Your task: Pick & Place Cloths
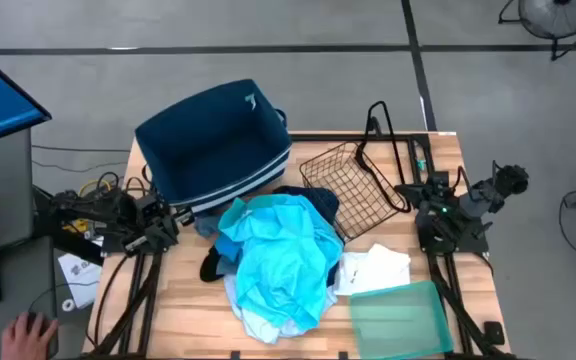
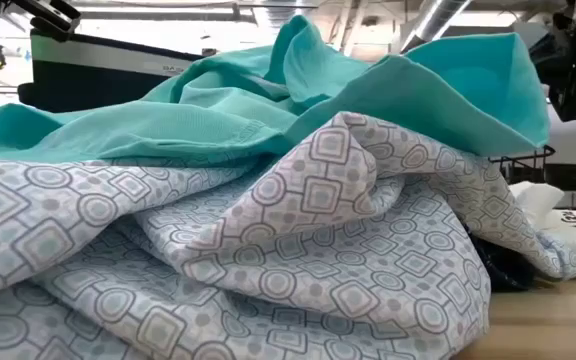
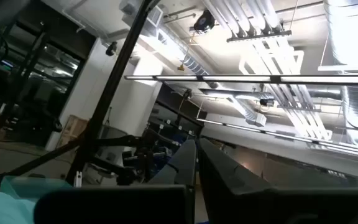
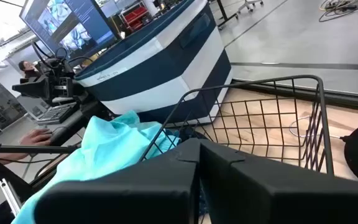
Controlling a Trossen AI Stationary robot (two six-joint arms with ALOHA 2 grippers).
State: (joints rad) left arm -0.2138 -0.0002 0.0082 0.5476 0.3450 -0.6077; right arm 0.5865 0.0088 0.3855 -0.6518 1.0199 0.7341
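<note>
Left gripper (image 1: 158,228) parked at the table's left edge, just beside the navy bin (image 1: 213,145); fingers pressed together, nothing held. It looks folded back in a rest pose, which leaves the middle of the table free. The bin sits at the back left, upright with its mouth facing up, likely so cloths can go straight in. It carries white stripes and a small white mark near its rim, too small to read. Centre: the cloths (image 1: 273,262) lie heaped on the table, turquoise cloth (image 1: 288,240) on top, a pale patterned one (image 2: 268,260) beneath it, dark pieces poking out at the edges. None has been lifted. A wire basket (image 1: 353,185) lies tilted at the back right, touching the heap. White cloth (image 1: 373,270) to the right of the heap, bearing a dark printed mark, unreadable. Green tray (image 1: 398,315) at the front right, apparently empty. Right gripper (image 1: 438,215) waits at the right edge, fingers together, empty.
</note>
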